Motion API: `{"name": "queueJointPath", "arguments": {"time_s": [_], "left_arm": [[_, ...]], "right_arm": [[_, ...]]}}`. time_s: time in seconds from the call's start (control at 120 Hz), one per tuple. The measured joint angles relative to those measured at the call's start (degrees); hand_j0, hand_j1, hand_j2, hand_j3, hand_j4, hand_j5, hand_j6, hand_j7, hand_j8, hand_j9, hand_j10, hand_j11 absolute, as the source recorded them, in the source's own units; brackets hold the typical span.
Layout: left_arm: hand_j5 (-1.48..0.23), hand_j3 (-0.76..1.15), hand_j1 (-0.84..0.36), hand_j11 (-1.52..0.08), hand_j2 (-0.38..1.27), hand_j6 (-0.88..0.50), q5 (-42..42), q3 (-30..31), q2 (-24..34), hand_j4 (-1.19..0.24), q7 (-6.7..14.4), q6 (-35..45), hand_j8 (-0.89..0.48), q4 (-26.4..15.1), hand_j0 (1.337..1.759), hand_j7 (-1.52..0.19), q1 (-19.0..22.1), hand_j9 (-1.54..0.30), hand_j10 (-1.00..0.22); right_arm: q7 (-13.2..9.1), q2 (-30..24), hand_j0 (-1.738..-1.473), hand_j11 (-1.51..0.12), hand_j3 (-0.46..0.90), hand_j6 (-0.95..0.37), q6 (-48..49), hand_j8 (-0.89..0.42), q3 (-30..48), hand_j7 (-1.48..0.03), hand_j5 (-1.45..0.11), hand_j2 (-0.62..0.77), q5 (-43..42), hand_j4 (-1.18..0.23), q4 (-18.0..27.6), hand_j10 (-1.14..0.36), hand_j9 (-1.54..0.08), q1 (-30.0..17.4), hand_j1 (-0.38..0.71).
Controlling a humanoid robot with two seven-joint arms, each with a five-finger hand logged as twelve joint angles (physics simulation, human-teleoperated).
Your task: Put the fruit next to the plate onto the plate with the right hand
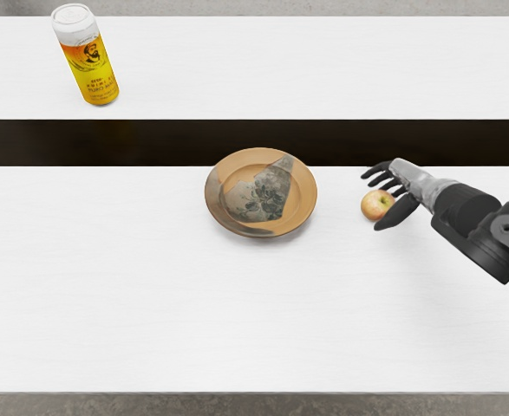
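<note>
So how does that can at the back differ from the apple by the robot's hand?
The can is a tall yellow cylinder with a white top; the apple is small, round, reddish-yellow. The can stands on the far table; the apple lies on the near table, right of the plate. The open right hand is beside the apple, far from the can. Both sit on white tabletops, off the plate.

The white surface (150, 295) bore a brown plate (303, 195), an apple (376, 204) near it, and a can (85, 54) well behind, perhaps on a separate slab.
</note>
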Motion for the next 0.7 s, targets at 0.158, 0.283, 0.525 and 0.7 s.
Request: {"name": "queueJointPath", "arguments": {"time_s": [0.158,0.283,0.525,0.7], "left_arm": [[0.00,0.00,0.35,0.00,0.00,0.00,0.0,0.0,0.0,0.00,0.0,0.0,0.00,0.0,1.658,0.00,0.0,0.00,0.00],[0.00,0.00,0.35,0.00,0.00,0.00,0.0,0.0,0.0,0.00,0.0,0.0,0.00,0.0,1.658,0.00,0.0,0.00,0.00],[0.00,0.00,0.35,0.00,0.00,0.00,0.0,0.0,0.0,0.00,0.0,0.0,0.00,0.0,1.658,0.00,0.0,0.00,0.00],[0.00,0.00,0.35,0.00,0.00,0.00,0.0,0.0,0.0,0.00,0.0,0.0,0.00,0.0,1.658,0.00,0.0,0.00,0.00]], "right_arm": [[0.0,0.0,-1.658,-0.50,0.00,-0.39,0.0,-0.37,0.0,-0.50,-0.49,-0.07,0.0,-0.39,-0.3,-0.39,-0.50,-0.1,0.11],[0.0,0.4,-1.658,-0.51,0.00,-0.40,0.0,-0.41,0.0,-0.51,-0.50,-0.07,0.0,-0.41,-1.3,-0.40,-0.51,-0.1,0.12],[0.0,1.4,-1.658,-0.56,0.00,-0.44,0.0,-0.48,0.0,-0.56,-0.55,-0.08,0.1,-0.45,-1.9,-0.44,-0.56,-0.2,0.16],[0.0,2.5,-1.655,-0.60,0.00,-0.46,0.0,-0.48,0.0,-0.58,-0.56,-0.05,0.0,-0.47,-3.1,-0.45,-0.60,-0.2,0.19]]}}
